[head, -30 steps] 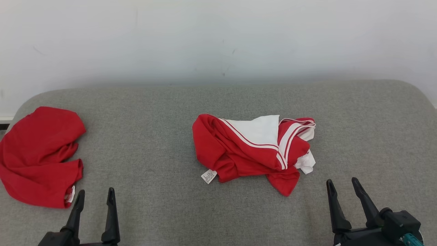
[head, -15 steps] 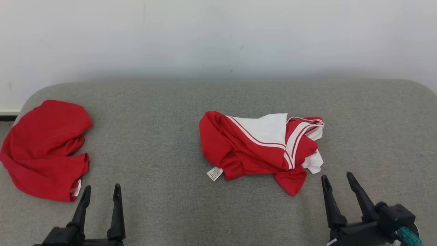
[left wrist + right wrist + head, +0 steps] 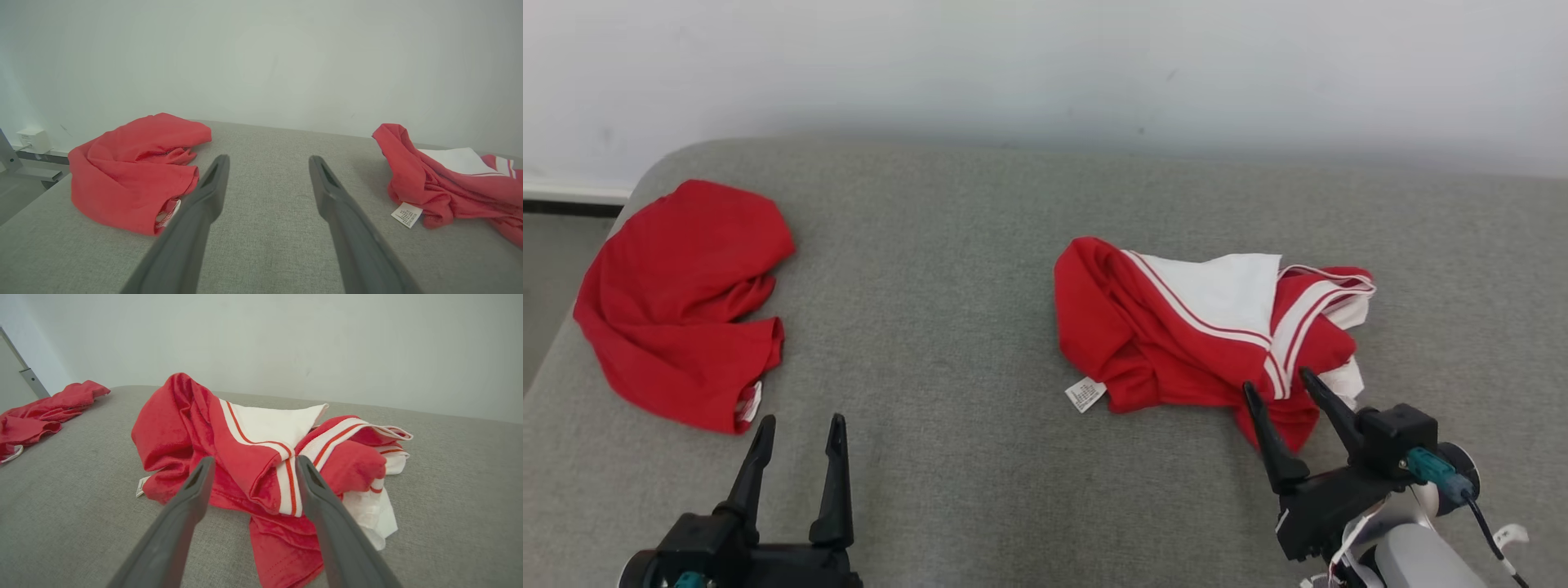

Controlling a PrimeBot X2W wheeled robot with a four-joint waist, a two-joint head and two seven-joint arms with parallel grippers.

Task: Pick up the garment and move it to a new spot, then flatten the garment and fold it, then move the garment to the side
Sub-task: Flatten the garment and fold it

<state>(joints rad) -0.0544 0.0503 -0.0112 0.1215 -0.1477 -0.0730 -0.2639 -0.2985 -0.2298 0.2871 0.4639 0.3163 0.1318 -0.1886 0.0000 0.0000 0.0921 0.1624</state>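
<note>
You have a plain white wall [image 3: 1045,65] behind everything and, below it, a grey fabric-covered worktop [image 3: 947,269] with rounded far corners that carries both pieces of clothing. The biggest thing on it is the crumpled red-and-white striped garment [image 3: 1119,318], which lies right of the worktop's middle in the head view. Its red cloth is bunched on the left, a flat white panel edged with thin stripes lies on top, and a white corner pokes out at its right edge. Well apart from it, near the worktop's far left corner, you see a crumpled plain red garment [image 3: 678,302] with a bit of white trim at its near opening. Your right tool [image 3: 1276,379] stands at the near right edge of the striped garment, its two dark fingers spread wide and pointing at the cloth. In the right wrist view they straddle the striped fold with nothing pinched between them, and you cannot tell whether the tips touch the cloth. Your left tool [image 3: 801,418] is over bare worktop at the lower left, fingers likewise spread and empty, close to the plain red garment but not touching it. The smallest detail is a white printed care label [image 3: 1085,394] attached to the striped garment at its near left edge.
</note>
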